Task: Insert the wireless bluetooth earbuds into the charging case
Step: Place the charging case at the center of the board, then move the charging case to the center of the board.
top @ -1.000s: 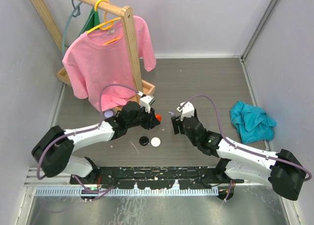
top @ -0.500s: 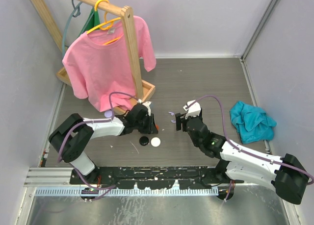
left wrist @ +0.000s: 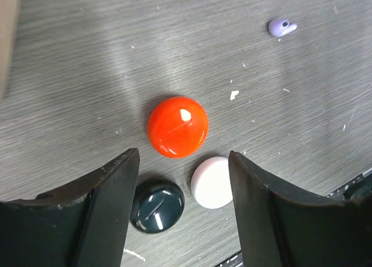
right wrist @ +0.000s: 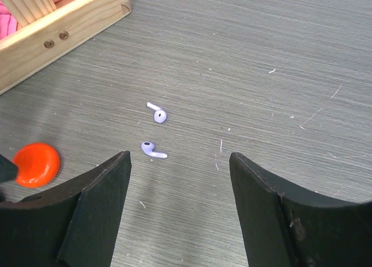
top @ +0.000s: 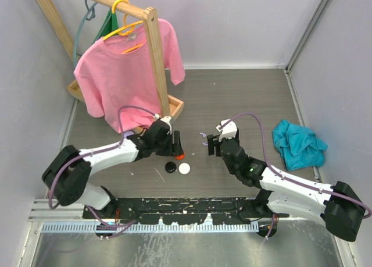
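Two purple earbuds (right wrist: 152, 150) lie on the table (right wrist: 279, 57), close together and just ahead of the right tool (right wrist: 179, 157), at about 11 o'clock from its gap. Each stem is laid along the 10-to-4 line, slanting across the jaw opening rather than along it. The right tool's jaws are held apart, with nothing between them. The left tool (left wrist: 182, 162) is likewise spread and empty, and the one earbud seen from it sits well away at 1 o'clock. The right arm is therefore judged the nearer for the pick-up.

Four round domed pieces are counted: one orange piece (left wrist: 177, 126) just beyond the left fingertips, then one black piece (left wrist: 157, 206) and one white piece (left wrist: 213, 182) below it, and one purple piece by the rack. These are probably closed cases. No opened case can be made out.
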`<state>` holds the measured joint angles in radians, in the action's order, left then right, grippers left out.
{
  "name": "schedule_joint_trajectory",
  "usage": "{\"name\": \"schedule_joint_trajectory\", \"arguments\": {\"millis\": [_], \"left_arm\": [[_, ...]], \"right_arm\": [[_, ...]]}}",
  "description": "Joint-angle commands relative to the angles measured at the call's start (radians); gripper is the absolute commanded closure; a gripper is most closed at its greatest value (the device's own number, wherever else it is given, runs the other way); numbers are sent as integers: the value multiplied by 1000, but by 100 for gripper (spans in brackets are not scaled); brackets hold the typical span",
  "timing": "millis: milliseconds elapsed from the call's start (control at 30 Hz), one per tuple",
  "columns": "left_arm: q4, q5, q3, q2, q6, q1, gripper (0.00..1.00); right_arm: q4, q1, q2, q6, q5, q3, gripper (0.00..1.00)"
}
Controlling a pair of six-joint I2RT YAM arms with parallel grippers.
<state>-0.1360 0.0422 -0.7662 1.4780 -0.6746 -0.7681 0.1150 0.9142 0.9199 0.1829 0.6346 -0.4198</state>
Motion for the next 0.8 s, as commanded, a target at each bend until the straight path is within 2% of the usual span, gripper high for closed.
{"name": "schedule_joint_trajectory", "arguments": {"millis": [0, 167, 367, 633, 767], "left_arm": [[-131, -113, 0, -144, 40, 21, 35], [-231, -256, 80, -319, 46, 89, 32], [-251, -341, 153, -426, 76, 241, 28], [-110, -360, 195, -362, 92, 449, 27], [18, -384, 230, -315, 57, 499, 27]], "right_arm": [[36, 0, 13, 6, 12, -18, 26], [38, 0, 23, 5, 10, -20, 26], [30, 0, 26, 2, -2, -24, 25], [27, 0, 15, 1, 10, -21, 22], [25, 0, 6, 0, 8, -18, 21]]}}
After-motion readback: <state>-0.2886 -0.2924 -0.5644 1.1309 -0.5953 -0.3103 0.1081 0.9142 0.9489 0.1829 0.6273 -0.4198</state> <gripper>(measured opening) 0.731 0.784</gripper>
